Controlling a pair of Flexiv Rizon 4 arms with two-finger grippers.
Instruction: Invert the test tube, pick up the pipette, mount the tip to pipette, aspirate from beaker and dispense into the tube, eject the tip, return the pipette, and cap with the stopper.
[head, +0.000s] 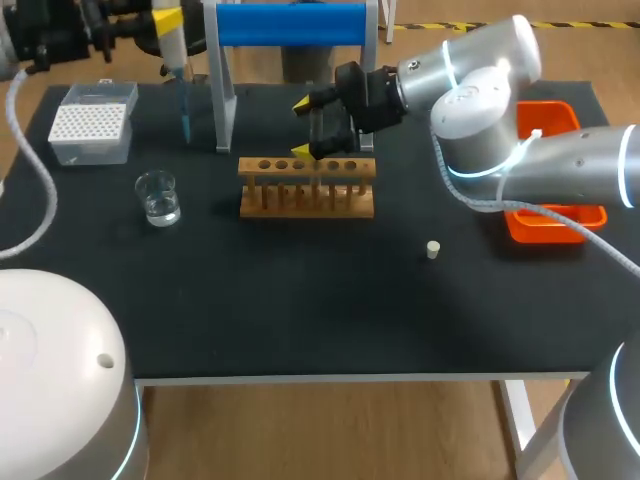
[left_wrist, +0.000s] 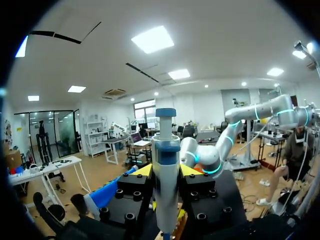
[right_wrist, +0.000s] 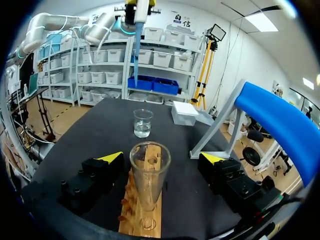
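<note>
A clear test tube (right_wrist: 150, 175) stands upright, mouth up, in the wooden rack (head: 307, 187). My right gripper (head: 302, 127) is over the rack and open; in the right wrist view its fingers stand wide on either side of the tube without touching it. My left gripper (left_wrist: 165, 171) is shut on the white pipette (left_wrist: 166, 185), held high at the back left of the table (head: 172, 50) with a blue tip (head: 185, 110) pointing down. The glass beaker (head: 158, 197) holds clear liquid. A small pale stopper (head: 433, 249) lies on the mat.
A tip box (head: 92, 122) sits at the back left. The pipette stand with its blue top bar (head: 290, 25) rises behind the rack. An orange tray (head: 545, 222) lies at the right, partly under my right arm.
</note>
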